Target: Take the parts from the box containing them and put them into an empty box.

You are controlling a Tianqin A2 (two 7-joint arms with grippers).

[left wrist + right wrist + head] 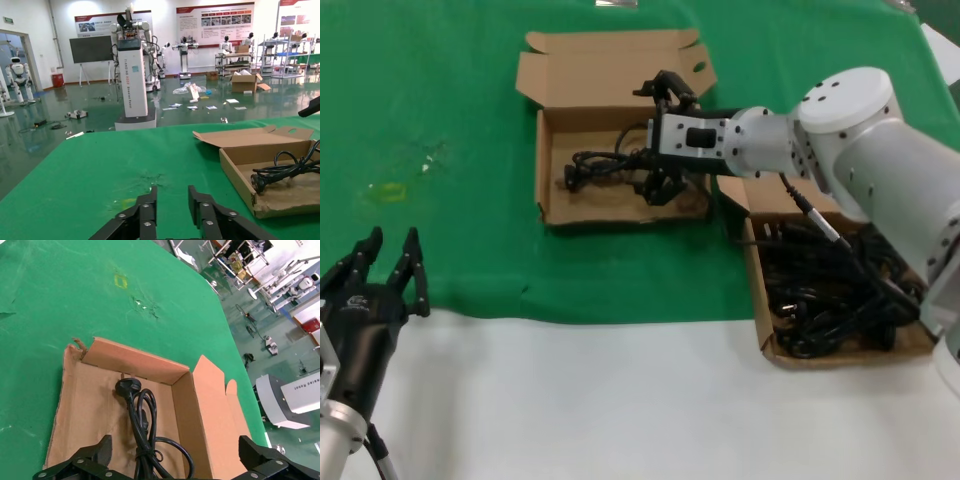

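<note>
- Table: green cloth over the far part, bare white along the near edge.
- Right arm: stretched across from the right, over the full box and toward the far box.
- Full box: on the right, at the cloth's near edge, heaped with black cords.
- Far box: flaps open, mid-table on the cloth. One cord bundle lies on its floor, plug toward the box's left wall.
- Right gripper: above the far box's right half, fingers spread wide either side of the bundle, nothing clamped.
- Left gripper: low at the near left, at the cloth's edge, fingers nearly closed, empty.
</note>
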